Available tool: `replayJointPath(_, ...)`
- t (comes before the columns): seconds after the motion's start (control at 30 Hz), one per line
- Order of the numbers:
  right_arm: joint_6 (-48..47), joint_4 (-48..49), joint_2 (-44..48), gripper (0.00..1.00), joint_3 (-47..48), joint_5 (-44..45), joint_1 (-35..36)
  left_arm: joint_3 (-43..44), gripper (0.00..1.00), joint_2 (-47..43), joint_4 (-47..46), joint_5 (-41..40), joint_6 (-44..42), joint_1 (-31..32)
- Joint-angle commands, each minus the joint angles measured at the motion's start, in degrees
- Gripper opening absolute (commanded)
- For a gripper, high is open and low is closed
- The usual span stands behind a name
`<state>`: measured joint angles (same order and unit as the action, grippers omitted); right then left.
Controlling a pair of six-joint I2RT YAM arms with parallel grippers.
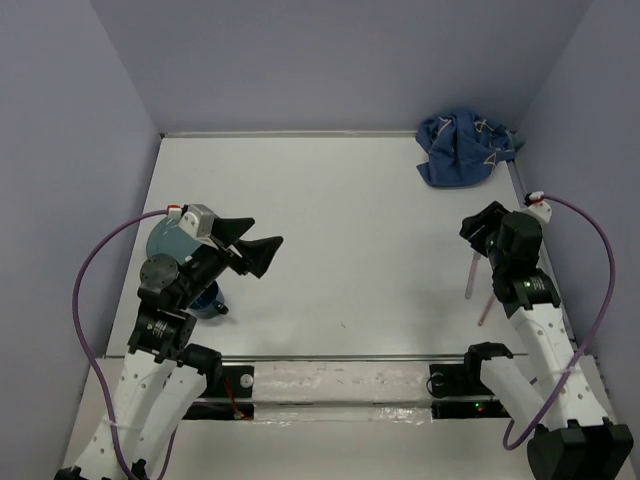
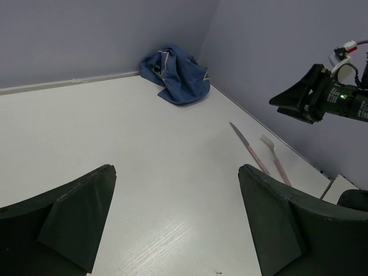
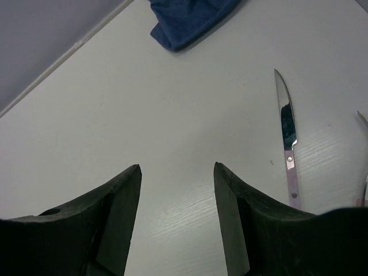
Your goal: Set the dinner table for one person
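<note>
The white dinner table [image 1: 340, 230] fills the scene. A pink-handled knife [image 1: 470, 275] and a pink-handled fork [image 1: 487, 305] lie side by side at the right, next to my right arm. My right gripper [image 1: 478, 228] is open and empty, just left of the knife [image 3: 287, 138]; the fork [image 3: 363, 121] shows only at that view's edge. My left gripper [image 1: 255, 245] is open and empty above the table's left part. A light blue plate [image 1: 165, 240] and a dark blue cup [image 1: 207, 300] sit partly hidden under my left arm.
A crumpled dark blue cloth [image 1: 460, 148] lies in the far right corner, also in the left wrist view [image 2: 178, 75] and the right wrist view [image 3: 190, 17]. Purple walls close in the table on three sides. The left wrist view shows the knife [image 2: 248, 148] and fork [image 2: 275, 158].
</note>
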<state>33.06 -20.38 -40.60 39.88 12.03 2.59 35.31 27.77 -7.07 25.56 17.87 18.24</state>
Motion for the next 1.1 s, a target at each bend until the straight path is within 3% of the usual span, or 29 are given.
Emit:
replayJointPath(0.0,1.31,10.44,-8.76,0.59,1.60,2.73,-0.39,0.73,0.99,0.36,-2.33,2.74,-0.47,-0.40)
replayJointPath(0.37,7.28,24.76,-37.76,0.54,9.94,5.11,-3.38,0.29,0.99,-0.88,-3.12,2.48,0.15,-0.31)
replayJointPath(0.63,16.41,31.27,-55.63,0.57,18.30,-5.08,-12.60,0.20,0.99,-0.96,-2.86,0.98,0.68,-0.05)
replayJointPath(1.07,25.29,34.97,-79.61,0.59,33.76,-10.09,-13.14,0.29,0.99,-0.09,-2.69,-0.25,0.59,-0.40)
